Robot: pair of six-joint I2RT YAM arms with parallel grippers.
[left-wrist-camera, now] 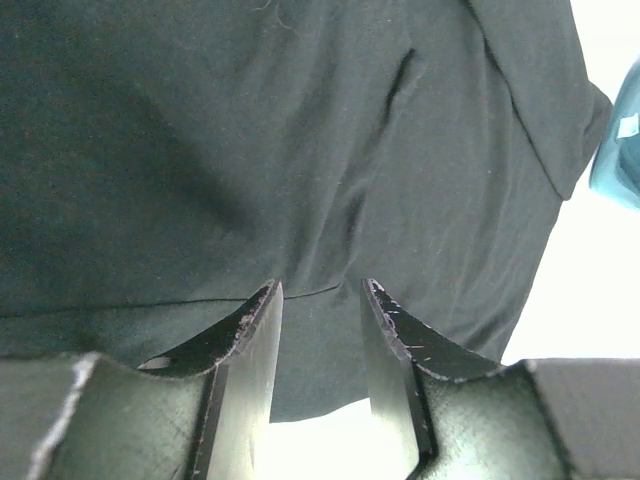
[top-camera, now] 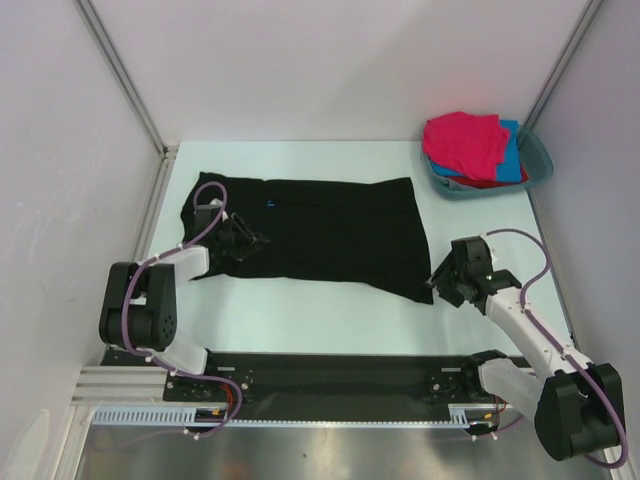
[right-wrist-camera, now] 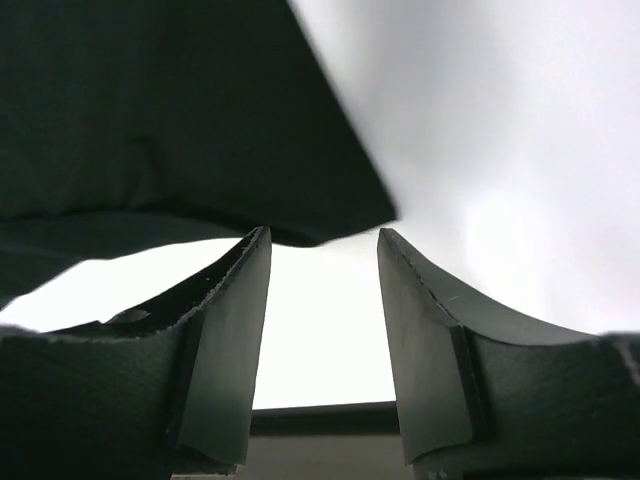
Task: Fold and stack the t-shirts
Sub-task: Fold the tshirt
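Left hand (left-wrist-camera: 322, 290) half open, nothing between the jaws. It hovers low over the left end of the black t-shirt (left-wrist-camera: 250, 150), tips pointing along the cloth, with a seam or fold edge just past them. Can't tell if the tips touch the fabric.

Right hand (right-wrist-camera: 323, 235) also half open and empty. The shirt's near-right corner sits just beyond the fingertips, not between them.

From overhead: left hand (top-camera: 245, 240) is on the shirt's left end, right hand (top-camera: 445, 280) at its near-right corner. Black t-shirt (top-camera: 330, 235) lies spread flat across the middle of the surface (top-camera: 300, 310), long axis left to right, a few shallow wrinkles, already folded lengthwise, more than one layer.

Pink t-shirt (top-camera: 465, 140), blue t-shirt (top-camera: 512, 150) and red t-shirt (top-camera: 490, 183) are piled in the teal basin (top-camera: 540, 165) at the far-right corner, pink on top.

Handling, my read:
- Thin knit, light, fully limp. It won't hold shape and will drape and drag.
- Not fragile, and not slippery on the pads, but it may slide across the smooth surface when pulled.
- Pinch at corners or hem edges where the tips can get under; all layers together.
- Lift both ends together so the fold line stays straight.
- Black on black fingers makes the grip hard to confirm from the wrist views.
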